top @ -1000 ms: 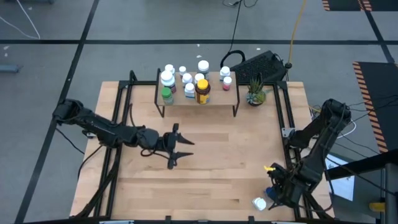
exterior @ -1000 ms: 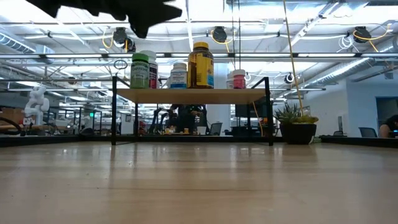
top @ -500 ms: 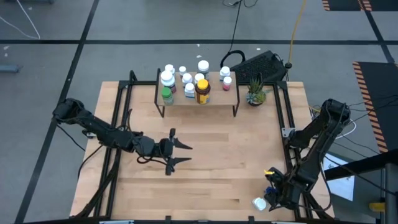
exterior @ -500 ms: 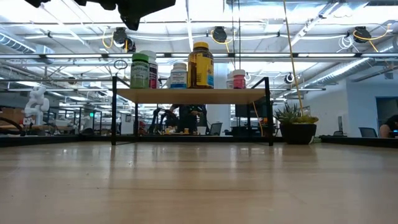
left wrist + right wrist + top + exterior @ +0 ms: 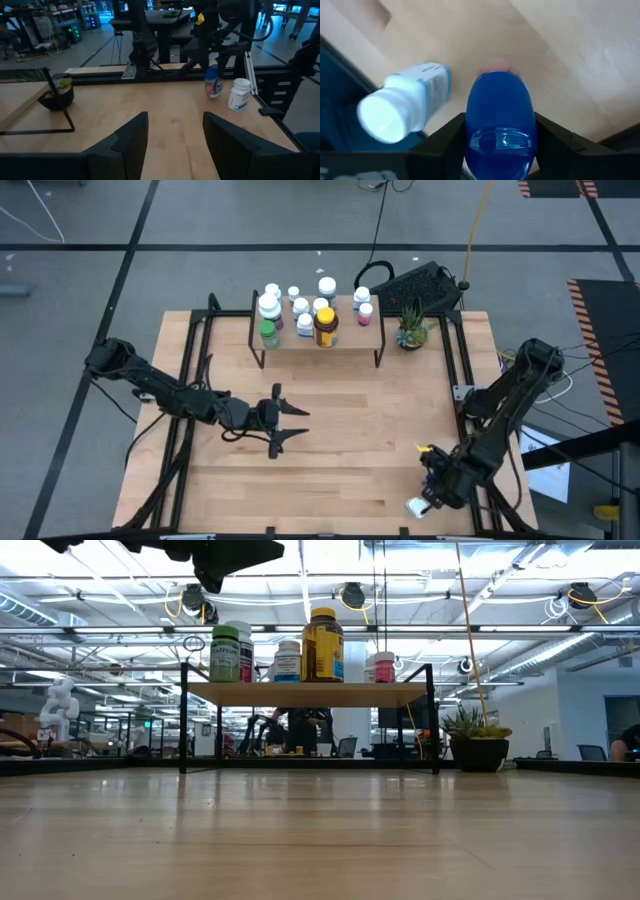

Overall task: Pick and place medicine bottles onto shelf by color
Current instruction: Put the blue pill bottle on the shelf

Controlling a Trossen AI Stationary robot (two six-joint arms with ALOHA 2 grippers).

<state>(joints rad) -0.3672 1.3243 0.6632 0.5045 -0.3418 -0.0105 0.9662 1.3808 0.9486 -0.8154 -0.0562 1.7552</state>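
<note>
At the table's near right corner my right gripper (image 5: 437, 485) points steeply down over a blue-capped bottle (image 5: 500, 120) with a pink label (image 5: 214, 84), its fingers on either side of the cap. A white bottle (image 5: 239, 93) stands on its base close beside it (image 5: 417, 507). At the far edge the shelf (image 5: 318, 332) carries several bottles, among them a green one (image 5: 225, 655), an amber one (image 5: 322, 645) and a pink-labelled one (image 5: 383, 668). My left gripper (image 5: 300, 423) hovers open over the table's middle left, level, with nothing between its fingers (image 5: 172, 145). My right gripper has the bottle's blue cap (image 5: 475, 125) between its two fingers (image 5: 451, 134), one on each opposite side. The fingers come from above, slanting steeply down. The bottle stays upright below them. Whether its base is on the tabletop or just clear of it, I cannot tell.
A small potted plant (image 5: 410, 332) stands to the right of the shelf. Black rails run along the table's left and right edges (image 5: 455, 380). A dark chair stands beyond the far edge. Bare wood (image 5: 350, 430) spans the table's middle.
My right gripper has sunk a little at the near right corner, shifting slightly toward the table's left, over the blue-capped bottle. The white bottle beside it has stayed put.
</note>
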